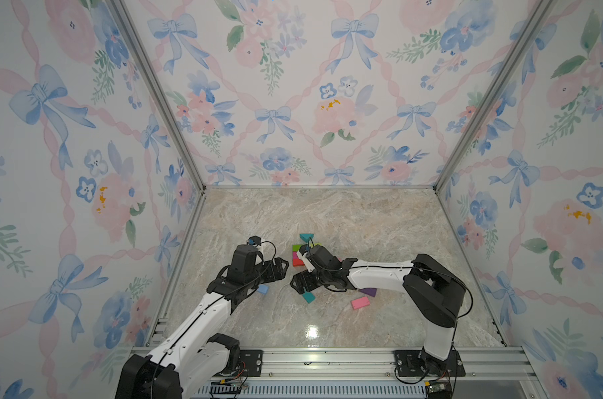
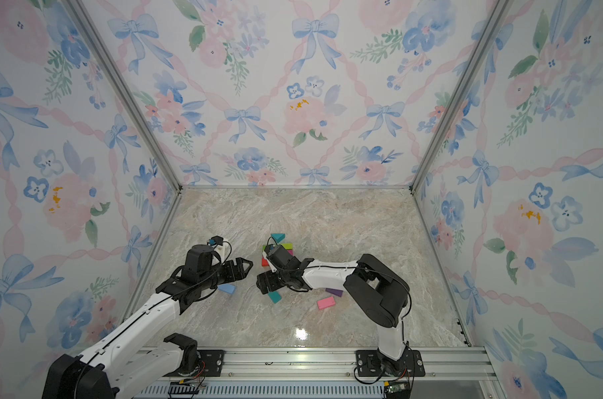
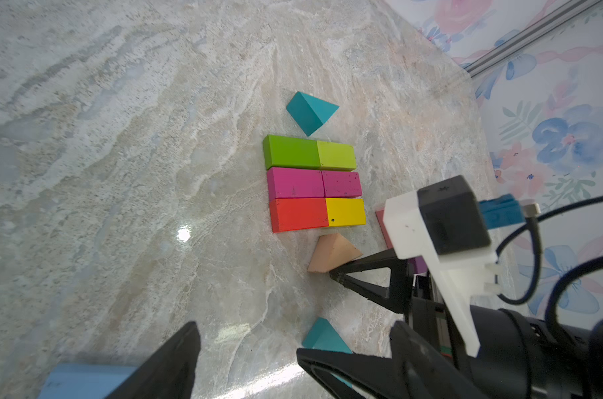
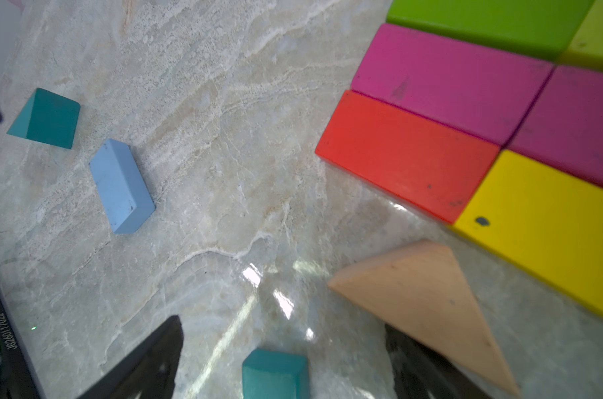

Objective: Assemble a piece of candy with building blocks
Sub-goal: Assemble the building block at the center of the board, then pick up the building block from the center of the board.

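The right gripper hovers on the near side of the six-block body, jaws wide open and empty. The left gripper, near-left of the body, is likewise open and empty. The tan wedge lies at the body's near edge, tip toward the red-yellow seam, apparently not quite touching. The step in hand is probably seating it: push it straight along the seam without shifting the rows. The teal wedge lies just beyond the body's far edge.

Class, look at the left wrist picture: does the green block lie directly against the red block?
No, a magenta block lies between the green block and the red block.
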`<state>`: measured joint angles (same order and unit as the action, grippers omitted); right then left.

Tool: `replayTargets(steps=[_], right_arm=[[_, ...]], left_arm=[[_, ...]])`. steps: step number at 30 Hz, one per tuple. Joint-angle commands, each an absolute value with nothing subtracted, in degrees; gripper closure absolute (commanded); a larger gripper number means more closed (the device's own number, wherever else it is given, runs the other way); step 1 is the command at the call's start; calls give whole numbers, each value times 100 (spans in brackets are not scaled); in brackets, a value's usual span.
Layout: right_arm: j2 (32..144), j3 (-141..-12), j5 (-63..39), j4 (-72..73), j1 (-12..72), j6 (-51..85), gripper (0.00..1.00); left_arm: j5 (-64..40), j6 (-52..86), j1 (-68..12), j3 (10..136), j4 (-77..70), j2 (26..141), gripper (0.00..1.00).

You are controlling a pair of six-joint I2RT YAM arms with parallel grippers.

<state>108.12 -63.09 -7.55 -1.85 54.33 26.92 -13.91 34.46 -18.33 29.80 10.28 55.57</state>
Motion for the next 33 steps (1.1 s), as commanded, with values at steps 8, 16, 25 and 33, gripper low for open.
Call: replayTargets(steps=[8,16,25,33], right_arm=[[8875,-5855,-184,-2063,5066,2246,6],[9182,-6215,-101,-3405,3701,1011,5],[10419,-7047,-274,-3577,3628,493,8],[11239,-7769,-89,-3999,3639,59,24]], left_arm=[[-1582,3164,-1987,3287,951,5654,2],[-1385,2998,-3171,3726,949,6126,2],[-1090,3008,-3507,3876,943,6400,2],[-1081,3004,-3507,3876,946,6528,2]])
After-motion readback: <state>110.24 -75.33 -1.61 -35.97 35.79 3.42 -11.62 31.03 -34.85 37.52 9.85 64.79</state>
